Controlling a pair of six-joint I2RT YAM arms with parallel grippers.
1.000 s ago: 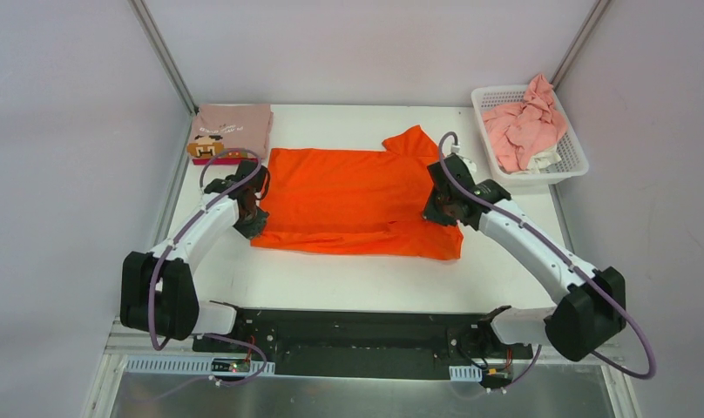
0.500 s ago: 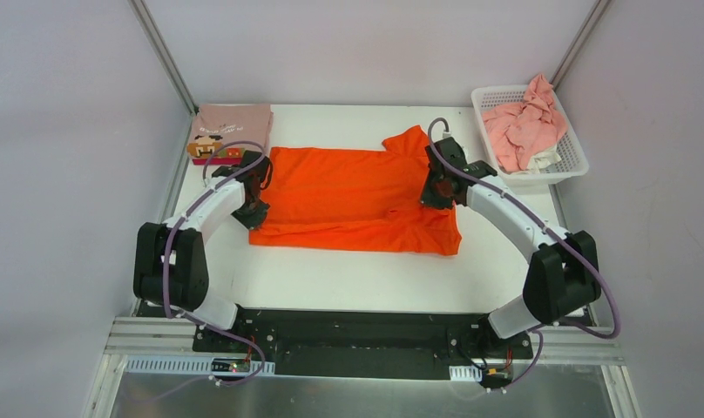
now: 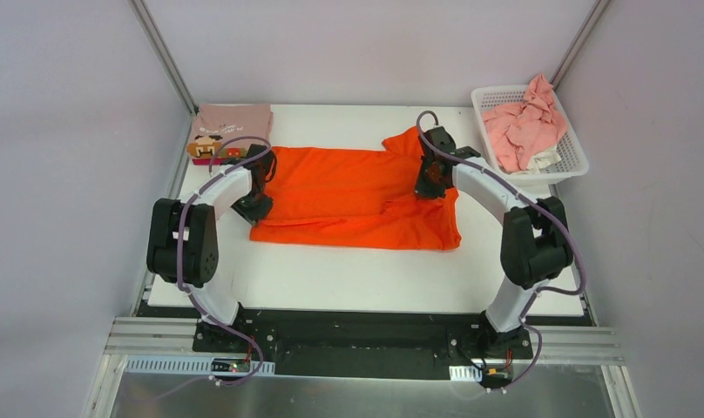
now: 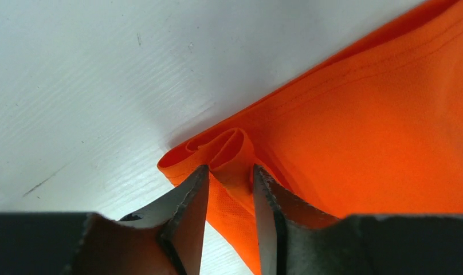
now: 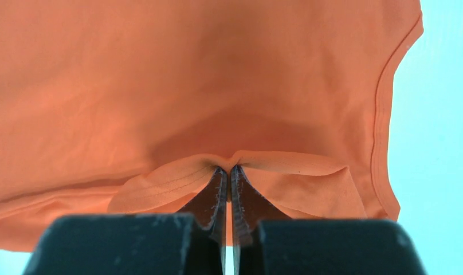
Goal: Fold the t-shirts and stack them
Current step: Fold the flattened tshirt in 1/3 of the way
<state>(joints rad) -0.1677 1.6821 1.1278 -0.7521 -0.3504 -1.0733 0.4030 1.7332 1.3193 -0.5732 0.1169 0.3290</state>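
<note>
Since the orange t-shirt (image 3: 353,196) lay spread lengthwise across the middle of the table (image 3: 348,279), with its near part apparently doubled toward the far edge and a sleeve poking out toward the far right corner, the step in hand looked like laying down a lengthwise fold. At the shirt's left end the left gripper (image 4: 230,172) sat low over the white surface, its jaws slightly apart around a small rolled lip of hem and seemingly loose on it rather than pinching. At the right end the right gripper (image 5: 228,169) was clamped tight on a tented pinch of the cloth. To do this well, the right side probably needed lowering until the pinch rested flat before those jaws parted, so that both ends settled on one line. Each gripper should then have lifted straight up, because a sideways pull could drag the fold askew. The curled hem at the left might have wanted smoothing. Further out, a folded dusty-pink t-shirt (image 3: 233,126) waited at the far left corner as the likely stack. Crumpled pink t-shirts (image 3: 523,126) filled the basket (image 3: 492,94) at the far right corner.
</note>
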